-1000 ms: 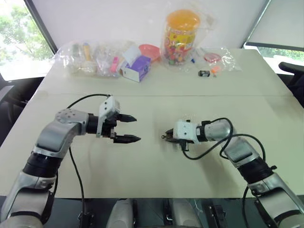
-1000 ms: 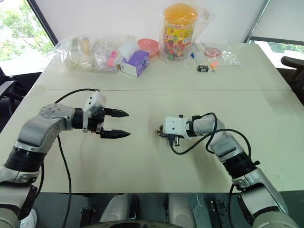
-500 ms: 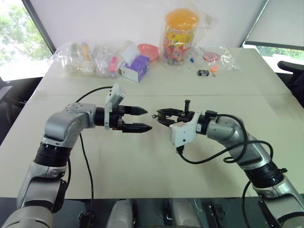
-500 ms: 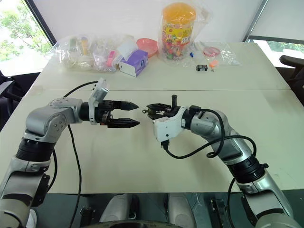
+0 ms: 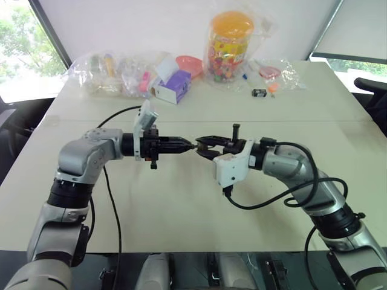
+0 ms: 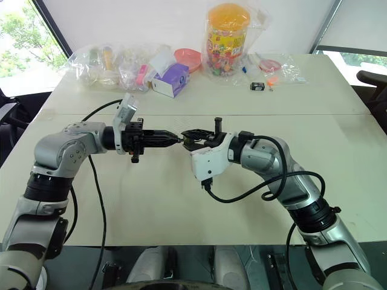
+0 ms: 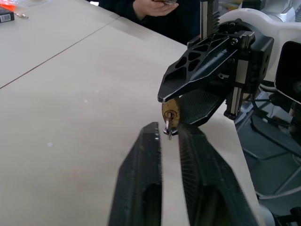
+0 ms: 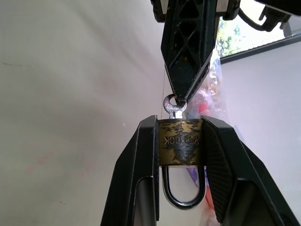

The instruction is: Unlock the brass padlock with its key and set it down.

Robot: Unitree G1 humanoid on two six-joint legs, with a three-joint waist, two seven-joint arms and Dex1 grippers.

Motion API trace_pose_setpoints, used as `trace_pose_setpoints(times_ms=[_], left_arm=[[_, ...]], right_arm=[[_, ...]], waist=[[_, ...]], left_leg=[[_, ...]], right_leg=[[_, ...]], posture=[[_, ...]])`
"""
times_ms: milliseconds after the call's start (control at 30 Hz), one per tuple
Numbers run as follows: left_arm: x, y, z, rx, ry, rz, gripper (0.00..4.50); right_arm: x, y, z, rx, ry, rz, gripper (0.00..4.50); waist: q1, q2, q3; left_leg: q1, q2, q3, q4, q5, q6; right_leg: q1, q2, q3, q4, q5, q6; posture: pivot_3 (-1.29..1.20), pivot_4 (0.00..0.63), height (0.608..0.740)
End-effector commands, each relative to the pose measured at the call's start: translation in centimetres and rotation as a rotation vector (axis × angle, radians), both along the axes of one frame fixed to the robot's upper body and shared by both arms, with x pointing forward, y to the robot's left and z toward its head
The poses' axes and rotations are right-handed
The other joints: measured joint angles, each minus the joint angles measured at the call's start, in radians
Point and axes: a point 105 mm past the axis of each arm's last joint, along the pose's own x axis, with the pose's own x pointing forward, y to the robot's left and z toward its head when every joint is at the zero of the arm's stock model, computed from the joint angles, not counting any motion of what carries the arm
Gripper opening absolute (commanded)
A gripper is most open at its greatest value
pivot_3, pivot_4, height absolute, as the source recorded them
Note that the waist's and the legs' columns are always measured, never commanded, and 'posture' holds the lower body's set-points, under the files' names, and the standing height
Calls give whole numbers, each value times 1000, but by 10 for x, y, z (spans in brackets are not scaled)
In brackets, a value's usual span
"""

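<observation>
Right wrist view showed the right gripper [image 8: 181,141] clamping the padlock [image 8: 181,148], its shackle shut. The left gripper [image 8: 175,100] was closing on the key [image 8: 174,107], seated in the keyhole; turning it seemed next.

A wide, pale beige table [image 5: 181,211] with a matte top takes up most of the room, and a thin straight seam [image 5: 338,122] crosses it from side to side. Beyond the table's far edge stands a plain white wall [image 5: 139,24]. To either side of that wall, dark-framed windows [image 5: 27,48] let in daylight, with green foliage outside. A white roller blind [image 5: 357,27] hangs over the window at the table's far right corner.
</observation>
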Motion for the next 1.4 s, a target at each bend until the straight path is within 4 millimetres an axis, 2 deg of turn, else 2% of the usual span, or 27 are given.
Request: trace_pose_setpoints(times_ms=[33, 467, 500, 533, 800, 933, 1033, 1100, 1200, 1333, 1400], left_arm=[[-2, -3, 12, -19, -41, -19, 683], [-4, -10, 7, -12, -38, -39, 683], [-3, -10, 6, -11, -39, -38, 154], [-3, -10, 6, -11, -39, -38, 41], [-4, -11, 2, 23, -73, -39, 41], [0, -14, 0, 67, -240, -11, 41], [8, -18, 7, 33, -349, 45, 41], [12, -22, 14, 31, -525, 79, 41], [7, -29, 17, 43, -736, 55, 41], [3, -34, 21, 40, -859, 23, 41], [6, -33, 23, 35, -848, 34, 41]], right_arm=[[-7, 6, 14, 24, -47, 35, 722], [-7, 5, 16, 16, -60, 34, 722], [-7, 5, 16, 16, -61, 34, 722], [-7, 5, 16, 16, -61, 34, 722], [-7, 4, 16, 14, -59, 30, 722], [-4, 3, 22, 97, 13, 5, 722], [-3, 2, 30, 172, 84, -8, 722], [-3, 2, 37, 248, 170, -11, 722], [-7, 7, 46, 344, 319, 4, 722], [-13, 10, 45, 332, 406, 21, 722], [-13, 10, 44, 324, 412, 18, 722]], waist=[[0, 0, 0], [0, 0, 0], [0, 0, 0], [0, 0, 0], [0, 0, 0], [1, 0, 0], [2, 0, 0], [3, 0, 0], [3, 0, 0], [2, 0, 0], [2, 0, 0]], left_leg=[[0, 0, 0, 0, 0, 0], [0, 0, 0, 0, 0, 0], [0, 0, 0, 0, 0, 0], [0, 0, 0, 0, 0, 0], [0, 0, 0, 0, 0, 0], [0, 0, 0, 0, 0, 0], [0, 0, 0, 0, 0, 0], [0, 0, 0, 0, 0, 0], [0, 0, 0, 0, 0, 0], [0, 0, 0, 0, 0, 0], [0, 0, 0, 0, 0, 0]], right_leg=[[0, 0, 0, 0, 0, 0], [0, 0, 0, 0, 0, 0], [0, 0, 0, 0, 0, 0], [0, 0, 0, 0, 0, 0], [0, 0, 0, 0, 0, 0], [0, 0, 0, 0, 0, 0], [0, 0, 0, 0, 0, 0], [0, -1, 0, 0, 0, 0], [0, -2, 0, 0, 0, 0], [0, -1, 0, 0, 0, 0], [0, -1, 0, 0, 0, 0]], posture=[[0, 150, 740], [0, 150, 740], [0, 150, 740], [0, 150, 740], [0, 150, 740], [0, 150, 740], [0, 150, 740], [0, 150, 740], [0, 150, 740], [0, 150, 740], [0, 150, 740]])
